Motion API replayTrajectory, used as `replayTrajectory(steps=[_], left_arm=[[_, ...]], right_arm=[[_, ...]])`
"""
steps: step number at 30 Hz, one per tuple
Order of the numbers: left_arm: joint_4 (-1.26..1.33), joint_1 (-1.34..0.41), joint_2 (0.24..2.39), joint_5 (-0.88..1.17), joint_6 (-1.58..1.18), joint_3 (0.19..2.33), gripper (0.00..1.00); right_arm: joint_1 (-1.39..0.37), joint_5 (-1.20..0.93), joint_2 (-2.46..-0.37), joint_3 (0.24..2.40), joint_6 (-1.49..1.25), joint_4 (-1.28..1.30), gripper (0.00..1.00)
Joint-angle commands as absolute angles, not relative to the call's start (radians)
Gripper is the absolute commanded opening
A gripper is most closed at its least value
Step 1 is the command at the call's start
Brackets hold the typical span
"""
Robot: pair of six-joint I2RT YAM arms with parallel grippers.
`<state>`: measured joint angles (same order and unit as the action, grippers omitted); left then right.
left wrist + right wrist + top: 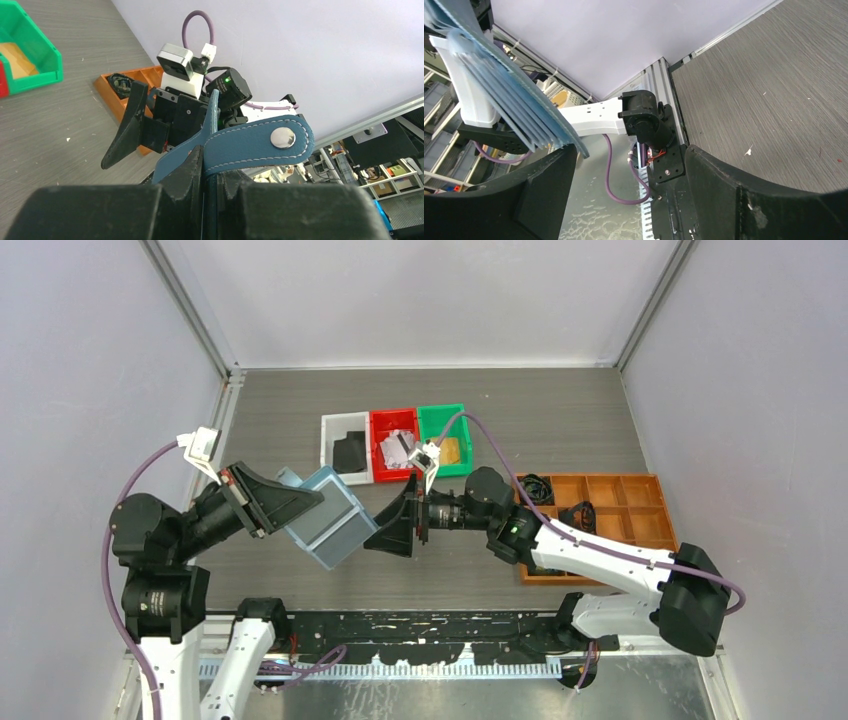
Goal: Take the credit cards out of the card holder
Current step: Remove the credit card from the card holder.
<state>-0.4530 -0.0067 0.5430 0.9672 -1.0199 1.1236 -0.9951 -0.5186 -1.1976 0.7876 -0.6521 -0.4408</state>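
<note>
The blue card holder [328, 518] hangs open above the table, pinched at its left edge by my left gripper [285, 502]. In the left wrist view the jaws [212, 170] are shut on the card holder [185, 150], and its snap tab [260, 142] curls to the right. My right gripper [385, 530] is open and empty just right of the card holder. In the right wrist view [634, 170] the card holder's light blue slots [509, 100] fan out at upper left, touching no finger. No card shows in the slots. A black card [350, 452], silver-grey cards [400, 448] and a gold card [450, 450] lie in bins.
A white bin [328, 445], a red bin [380, 422] and a green bin [440, 415] stand side by side at the back centre. An orange compartment tray [610, 505] with coiled black cables [535, 488] is on the right under the right arm.
</note>
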Motion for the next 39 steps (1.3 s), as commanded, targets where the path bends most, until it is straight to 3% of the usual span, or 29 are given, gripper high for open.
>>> replayTrajectory(steps=[1,11,20,31,39], left_arm=[[-0.388,-0.009,0.544,0.982,-1.04,1.131,0.0],[-0.392,-0.009,0.543,0.973,-1.041,1.14,0.0],[-0.377,-0.009,0.538,0.976,-1.095,1.145,0.0],[-0.326,-0.009,0.571,0.979,-1.169,1.164,0.0],[-0.333,-0.009,0.584,0.979,-1.167,1.187,0.0]], right_arm=[[-1.002,-0.553,-1.199,0.858,-0.656,-0.507,0.84],[-1.003,-0.562,-1.182,0.903,-0.646,-0.436,0.83],[-1.045,-0.33,-1.139,0.897,-0.537,-0.407,0.83],[-1.092,-0.034,-1.153,0.708,-0.64,-0.847,0.83],[-1.113,-0.05,-1.198,0.719,-0.691,-0.975,0.84]])
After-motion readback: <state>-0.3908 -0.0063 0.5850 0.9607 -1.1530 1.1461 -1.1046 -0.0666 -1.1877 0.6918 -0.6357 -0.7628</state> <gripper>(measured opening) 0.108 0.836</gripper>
